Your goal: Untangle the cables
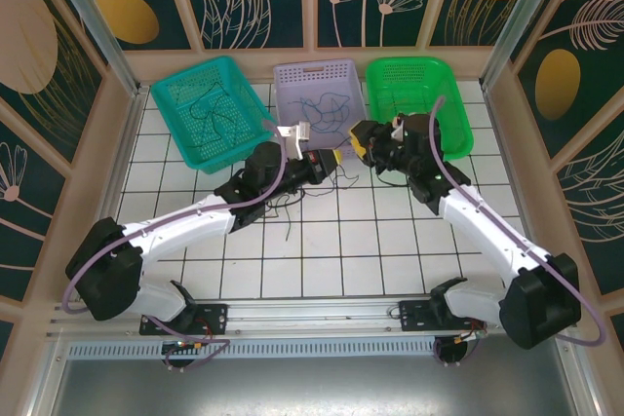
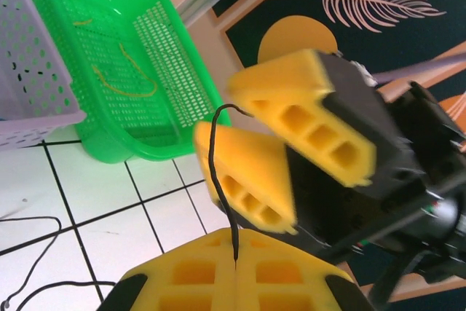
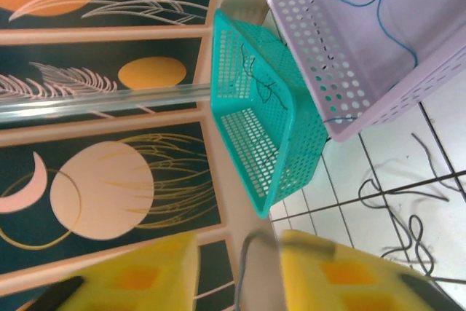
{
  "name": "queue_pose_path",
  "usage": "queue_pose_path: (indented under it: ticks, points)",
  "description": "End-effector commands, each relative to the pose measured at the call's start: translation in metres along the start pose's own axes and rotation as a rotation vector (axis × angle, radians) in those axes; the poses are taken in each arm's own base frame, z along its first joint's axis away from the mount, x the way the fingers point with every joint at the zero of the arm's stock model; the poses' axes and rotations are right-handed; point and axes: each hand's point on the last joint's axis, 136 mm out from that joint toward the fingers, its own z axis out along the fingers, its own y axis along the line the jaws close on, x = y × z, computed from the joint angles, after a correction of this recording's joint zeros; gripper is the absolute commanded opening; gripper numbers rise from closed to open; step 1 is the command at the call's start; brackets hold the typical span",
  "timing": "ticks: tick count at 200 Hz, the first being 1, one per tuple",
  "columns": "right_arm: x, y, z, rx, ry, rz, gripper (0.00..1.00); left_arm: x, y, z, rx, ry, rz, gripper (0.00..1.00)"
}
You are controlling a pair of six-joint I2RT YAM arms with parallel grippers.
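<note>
Left tool (image 2: pixel 237 247), with its yellow fingers pressed together, pinched a thin black cable (image 2: pixel 210 158). The strand rose from that pinch and curled between the fingers of the right tool (image 2: pixel 215 112). Those fingers stood apart with a gap around the strand, so we judged it not gripped there.

Both tools hung close together over the white tiled table (image 1: pixel 322 250). At its far edge stood a teal plastic basket (image 1: pixel 171 119) with dark strands in it. Next to it were a lilac perforated basket (image 1: pixel 314 66) with blue strands and a bright green basket (image 1: pixel 409 63) with yellowish ones. More loose dark cables (image 1: pixel 291 204) lay squiggled on the tiles just below the tools.

We saw three risks. The strand was thin and sat near the right fingertips, so the right tool could close beside it and miss. If the tools pulled apart sharply, the cable could slide out of the left pinch. With the two sets of fingers so close, a small misalignment could knock them together.

From above, the tools covered all but a short piece of the held strand. Its lower end was cut off below the left fingers, so we could not tell whether it joined the loose strands on the table. In the right wrist view it was only a grey blur between the fingers.
</note>
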Motion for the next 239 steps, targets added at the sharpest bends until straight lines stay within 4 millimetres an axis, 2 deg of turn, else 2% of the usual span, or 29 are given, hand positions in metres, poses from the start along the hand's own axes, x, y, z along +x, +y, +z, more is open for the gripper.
queue_pose_path:
  ticks: [1,11,22,36,43,47,57,77,92,107,171,193,227,239]
  points:
    - [-0.016,0.027,0.000,-0.045,-0.050,-0.011,0.25,-0.001,-0.012,0.003,0.023,0.011,0.039,0.00]
    - [-0.020,0.029,0.001,-0.033,-0.065,-0.039,0.16,0.000,-0.014,0.004,0.026,0.017,0.043,0.00]
    - [-0.026,0.032,0.000,-0.020,-0.090,-0.081,0.00,0.002,-0.013,0.005,0.022,0.028,0.047,0.00]
    - [-0.030,0.038,-0.002,0.003,-0.114,-0.162,0.00,0.006,-0.012,0.007,0.013,0.049,0.056,0.00]
    - [-0.031,0.042,-0.003,0.016,-0.118,-0.209,0.00,0.013,-0.002,0.008,-0.023,0.077,0.059,0.00]
    - [-0.031,0.044,-0.004,0.024,-0.120,-0.236,0.00,0.006,-0.007,0.010,-0.033,0.070,0.067,0.00]
    - [-0.030,0.049,-0.006,0.045,-0.119,-0.303,0.00,0.007,0.001,0.012,-0.093,0.093,0.092,0.20]
    - [-0.030,0.054,-0.010,0.102,-0.115,-0.412,0.00,-0.001,0.002,0.010,-0.144,0.089,0.149,0.43]
    - [-0.031,0.056,-0.012,0.141,-0.107,-0.478,0.00,-0.011,-0.003,0.005,-0.164,0.069,0.201,0.56]
    - [-0.031,0.057,-0.012,0.170,-0.098,-0.525,0.00,-0.019,-0.005,0.002,-0.188,0.058,0.254,0.61]
    - [-0.018,0.075,-0.014,0.175,-0.041,-0.636,0.00,-0.042,-0.022,0.017,-0.187,0.044,0.452,0.68]
    - [-0.012,0.076,-0.014,0.163,-0.013,-0.637,0.00,-0.041,-0.025,0.030,-0.175,0.070,0.470,0.68]
    - [-0.004,0.085,-0.019,0.122,0.007,-0.626,0.00,-0.040,-0.014,0.045,-0.221,0.094,0.472,0.61]
    - [-0.002,0.088,-0.021,0.112,0.010,-0.622,0.00,-0.042,-0.014,0.047,-0.225,0.087,0.469,0.47]
